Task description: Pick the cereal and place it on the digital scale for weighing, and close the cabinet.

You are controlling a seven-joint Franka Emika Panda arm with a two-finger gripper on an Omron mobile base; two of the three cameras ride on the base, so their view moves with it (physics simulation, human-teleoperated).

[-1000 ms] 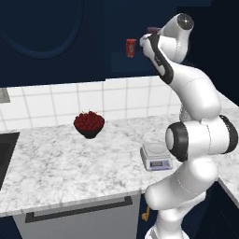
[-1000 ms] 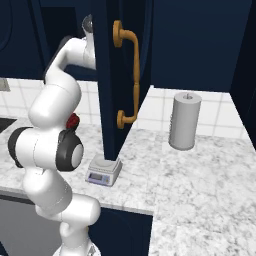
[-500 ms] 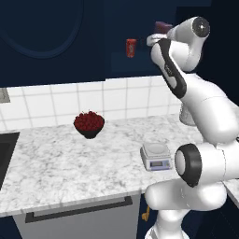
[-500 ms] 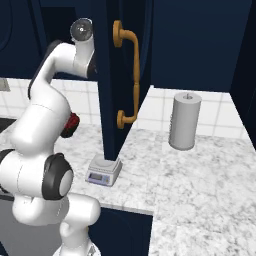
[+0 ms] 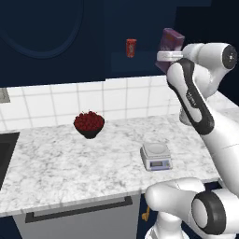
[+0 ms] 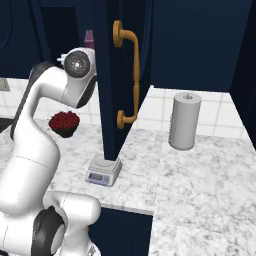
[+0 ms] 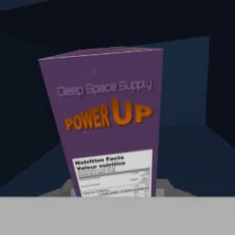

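Note:
The cereal (image 5: 172,39) is a purple box, tilted and held up in the air in front of the open cabinet (image 5: 140,42). My gripper (image 5: 166,57) is shut on its lower part. In the hand view the cereal (image 7: 110,133) stands close, with an orange "POWER UP" print and a white label; my fingertips are hidden below it. The box's top (image 6: 89,39) peeks out behind the open cabinet door (image 6: 107,75) with its brass handle (image 6: 129,75). The digital scale (image 5: 156,155) sits bare on the counter, below and slightly left of the box, and under the door (image 6: 103,171).
A small red can (image 5: 131,47) stands on the cabinet shelf. A dark bowl of red fruit (image 5: 89,123) sits on the marble counter at the left. A grey paper towel roll (image 6: 184,120) stands at the right. A drawer with a black bar handle (image 5: 79,210) lies under the counter.
The arm has swung right and away from the shelf, carrying the cereal out of the cabinet. The red can stays on the shelf.

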